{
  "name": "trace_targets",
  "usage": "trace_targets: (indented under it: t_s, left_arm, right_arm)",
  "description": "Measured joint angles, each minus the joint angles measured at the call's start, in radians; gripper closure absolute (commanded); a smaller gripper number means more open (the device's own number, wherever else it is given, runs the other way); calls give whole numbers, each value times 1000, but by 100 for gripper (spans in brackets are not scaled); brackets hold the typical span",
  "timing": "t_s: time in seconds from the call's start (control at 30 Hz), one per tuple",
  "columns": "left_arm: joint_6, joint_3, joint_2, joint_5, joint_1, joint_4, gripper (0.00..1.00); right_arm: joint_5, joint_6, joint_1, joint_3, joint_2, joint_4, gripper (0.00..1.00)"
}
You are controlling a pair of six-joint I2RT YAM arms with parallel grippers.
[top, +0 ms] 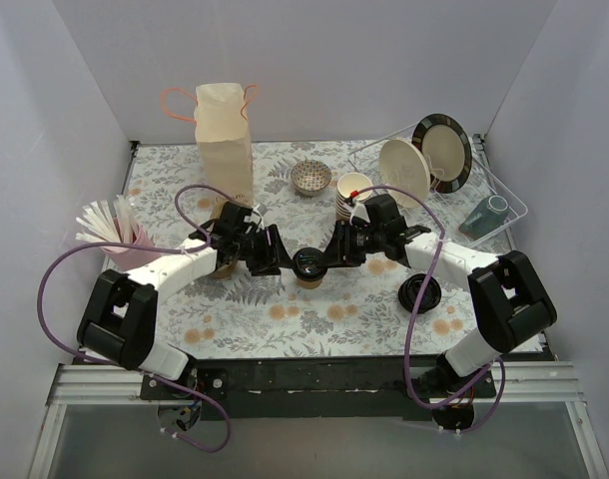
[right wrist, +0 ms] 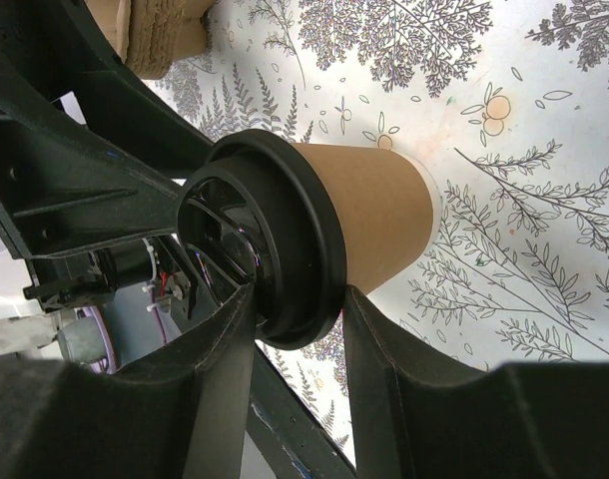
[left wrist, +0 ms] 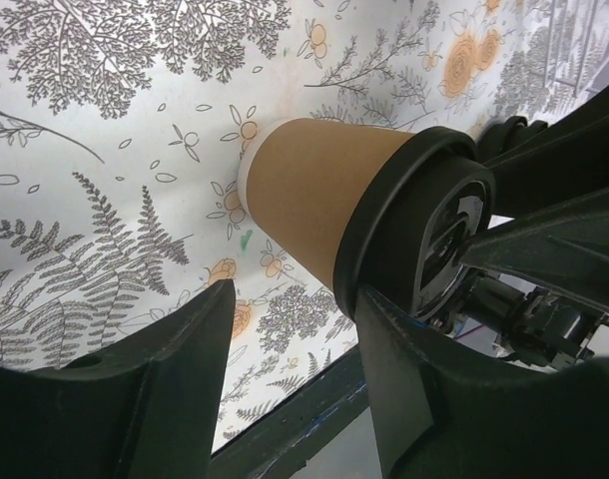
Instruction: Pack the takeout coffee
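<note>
The takeout coffee (top: 309,267) stands upright on the desk (top: 285,329), in front of the paper bag (top: 225,140) and somewhat to its right. Its top is pinched by the fingers of the right gripper (right wrist: 298,299). The left gripper (left wrist: 297,299) fingers are spread. The cup should be kept level and raised above the bag's mouth before lowering.

One lidded cup (top: 309,267), one loose lid (top: 421,293), one bag (top: 225,140), one bowl (top: 310,177), two plates (top: 403,170), one mug (top: 484,217), one cup stack (top: 352,195) of maybe five or more.
</note>
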Motion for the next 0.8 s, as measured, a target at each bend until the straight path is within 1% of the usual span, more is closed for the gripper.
trace_targets:
  t_s: [0.07,0.17,0.27,0.3,0.37,0.4,0.47,0.5,0.53,0.57,0.6,0.7,0.77,0.8]
  left_arm:
    - [9,31,7,-19,-2,-47,48]
    - [25,92,24,-66,-8,-119,47]
    - [33,136,28,-111,-7,-150,45]
    - [35,151,28,-122,-7,-157,44]
    - [39,171,28,-135,-6,-163,41]
    - [41,177,27,-139,-6,-164,37]
    - [43,182,25,-143,-6,-168,33]
    - [43,183,22,-144,-6,-175,29]
    - [43,185,18,-146,-6,-185,14]
    - [41,190,12,-148,-6,-199,4]
    - [39,197,5,-151,-6,-212,2]
    - [17,213,-32,-154,-6,-235,2]
    - [0,216,-86,-154,-6,-254,2]
    - [-11,216,-120,-154,-6,-264,2]
  right_arm:
    - [0,0,0,1,0,-1,60]
    - [1,0,0,11,4,-8,57]
    - [2,-3,3,30,8,-35,49]
    - [3,-5,5,37,8,-48,44]
    - [17,-11,8,59,8,-86,40]
    - [25,-14,9,67,8,-105,34]
    - [34,-20,10,87,8,-143,29]
    - [40,-26,10,101,7,-163,28]
    - [46,-30,10,116,6,-181,27]
    - [56,-34,10,137,5,-204,18]
    - [66,-39,10,153,1,-221,9]
    - [108,-63,10,198,-22,-280,4]
    - [147,-88,16,233,-42,-320,1]
    - [171,-102,19,255,-48,-343,2]
